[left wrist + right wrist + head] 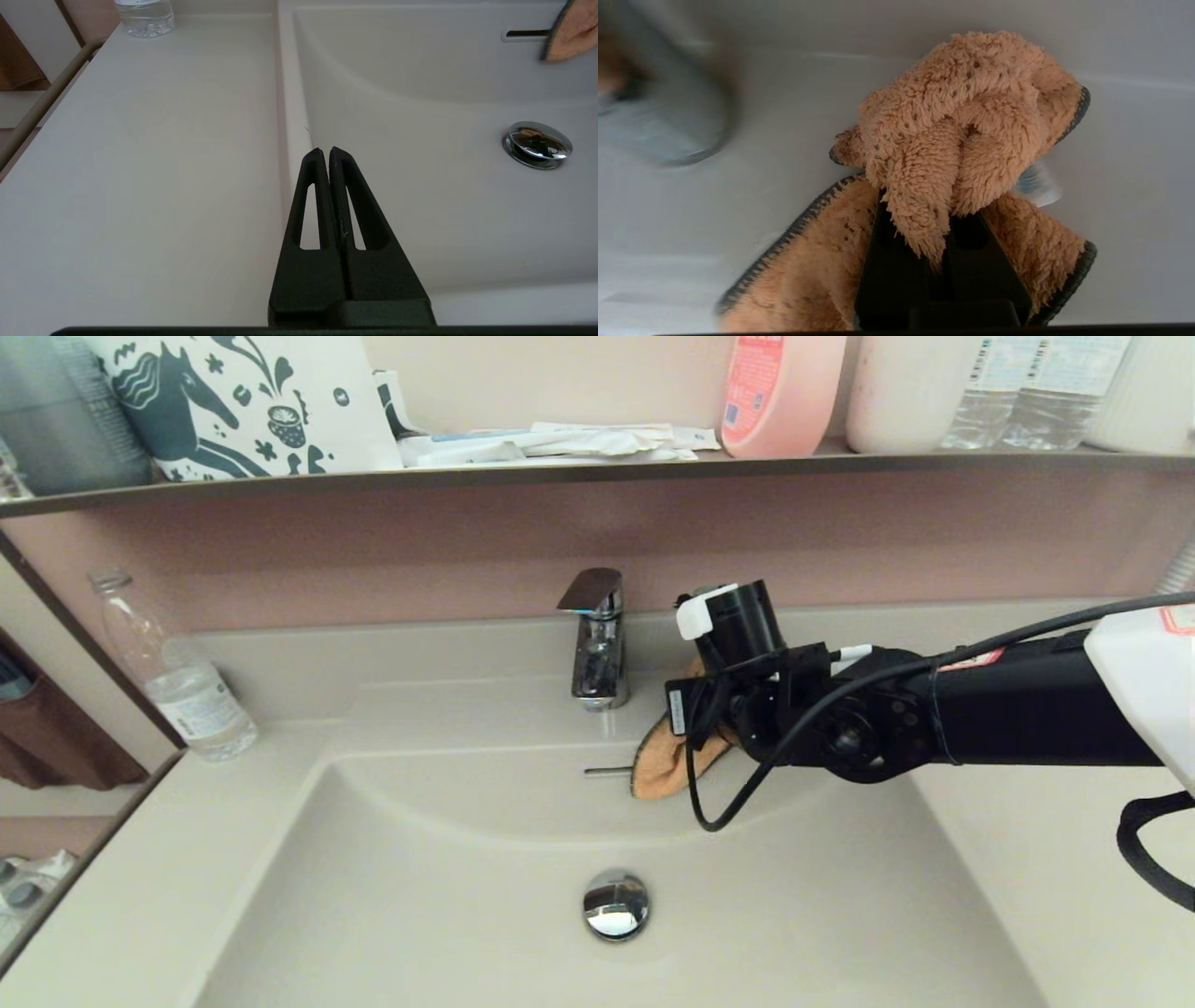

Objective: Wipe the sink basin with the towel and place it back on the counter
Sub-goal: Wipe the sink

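Note:
The beige sink basin (448,896) fills the middle, with its chrome drain plug (616,903) and overflow slot (602,771). My right arm reaches in from the right. The right gripper (945,207) is shut on the tan fuzzy towel (962,121), bunched over its fingers. The towel (665,756) hangs against the basin's back wall by the slot, just right of the faucet. My left gripper (325,150) is shut and empty above the basin's left rim; it does not show in the head view. The counter (140,163) lies left of it, and the towel (572,32) shows far off.
A chrome faucet (596,644) stands behind the basin. A clear water bottle (177,672) sits on the counter at the back left. Above, a dark-edged shelf (560,474) carries a printed bag, white packets (560,441), a pink bottle (780,392) and more bottles.

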